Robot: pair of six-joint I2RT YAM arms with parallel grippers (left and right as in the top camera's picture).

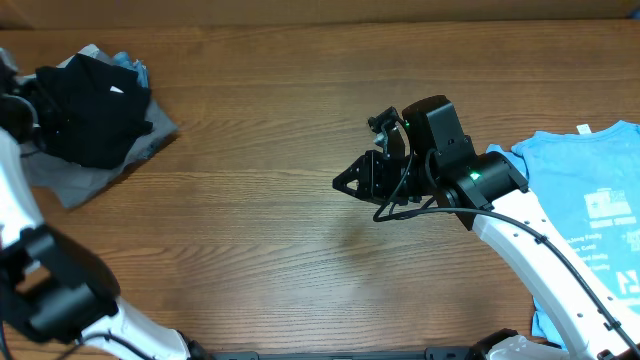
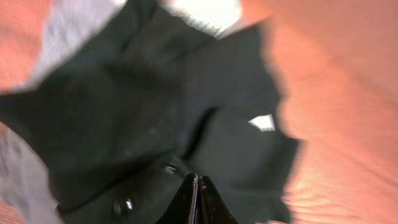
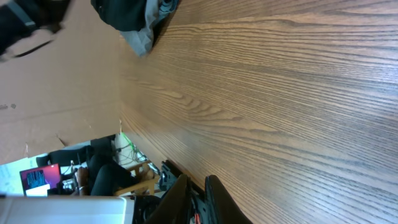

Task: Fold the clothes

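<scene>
While the black T-shirt (image 1: 95,115) is lying bunched up on the grey garment (image 1: 70,180) at the far left of the table (image 1: 280,250), pointing no clear way, the left gripper (image 2: 198,193) is hanging right at it with fingers (image 2: 185,204) pressed together, and the right gripper (image 1: 345,182), empty and almost closed, is waiting well apart at mid-table.

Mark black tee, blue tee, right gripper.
black tee (image 1: 95,110): overhead, middle of the bunch.
blue tee (image 1: 575,170): overhead, plain upper chest.
right gripper (image 1: 340,183): overhead, between its fingertips.
</scene>
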